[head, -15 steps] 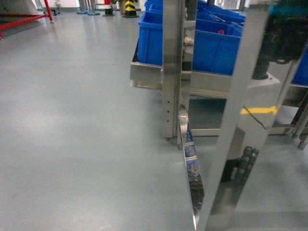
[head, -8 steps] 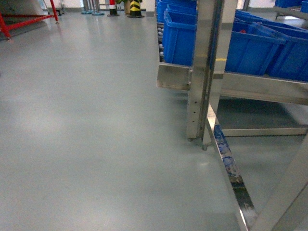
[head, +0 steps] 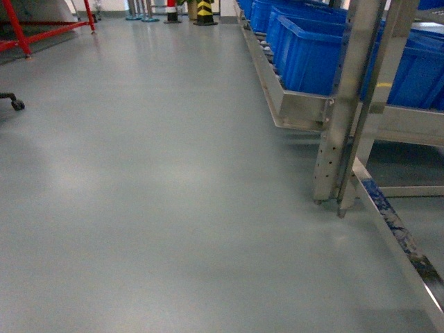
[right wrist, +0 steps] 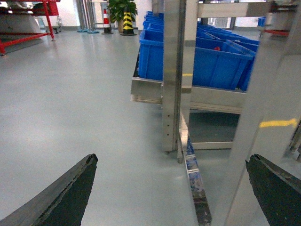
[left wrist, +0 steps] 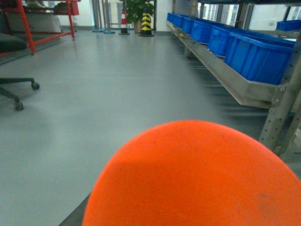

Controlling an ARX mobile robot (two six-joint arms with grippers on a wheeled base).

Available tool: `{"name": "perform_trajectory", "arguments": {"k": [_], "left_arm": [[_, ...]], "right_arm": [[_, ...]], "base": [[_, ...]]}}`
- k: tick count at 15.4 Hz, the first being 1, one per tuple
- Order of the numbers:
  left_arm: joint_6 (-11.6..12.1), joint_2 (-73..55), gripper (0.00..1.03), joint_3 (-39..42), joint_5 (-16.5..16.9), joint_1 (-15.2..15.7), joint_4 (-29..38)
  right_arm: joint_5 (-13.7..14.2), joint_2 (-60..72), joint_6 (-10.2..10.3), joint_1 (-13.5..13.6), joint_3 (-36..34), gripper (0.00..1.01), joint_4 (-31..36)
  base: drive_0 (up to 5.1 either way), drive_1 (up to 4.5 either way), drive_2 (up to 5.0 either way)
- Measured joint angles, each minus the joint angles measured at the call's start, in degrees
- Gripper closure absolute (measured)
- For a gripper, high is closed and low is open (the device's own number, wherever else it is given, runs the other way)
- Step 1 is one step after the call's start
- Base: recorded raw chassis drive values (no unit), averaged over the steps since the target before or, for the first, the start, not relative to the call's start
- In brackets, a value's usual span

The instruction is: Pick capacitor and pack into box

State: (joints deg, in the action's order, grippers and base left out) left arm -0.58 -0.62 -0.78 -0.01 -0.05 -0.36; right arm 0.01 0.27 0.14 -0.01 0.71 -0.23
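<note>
A: Is the robot seeing the capacitor or the box anywhere?

B: Neither is showing in any view, so where they are sitting cannot be told. As a judgement only: a capacitor is likely going to handle as a light, stiff, smooth-sided part with thin leads that bend easily, so the robot should be taking it across the body, not by the legs. A plastic tub would be light and a little flexible, best gripped at its rim.

A: What are the grippers doing?

B: The right gripper is showing two dark fingers wide apart with nothing between them. The left gripper is holding an orange dome, which is filling the lower part of the left wrist view and hiding the fingers.

A: And around the robot?

B: The head view is looking down on bare grey floor. A steel rack is standing to the right, carrying blue crates on its sloped shelf. Far back, a red frame and a yellow-and-black striped post are showing.
</note>
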Motion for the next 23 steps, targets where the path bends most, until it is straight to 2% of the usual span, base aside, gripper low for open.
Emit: {"name": "perform_trajectory", "arguments": {"k": [23], "left_arm": [[0.0,0.0,0.60,0.0,0.0,0.0,0.0]], "right_arm": [[0.0,0.0,0.0,0.0,0.0,0.03,0.1]], "base": [[-5.0,2.38,2.4]]}}
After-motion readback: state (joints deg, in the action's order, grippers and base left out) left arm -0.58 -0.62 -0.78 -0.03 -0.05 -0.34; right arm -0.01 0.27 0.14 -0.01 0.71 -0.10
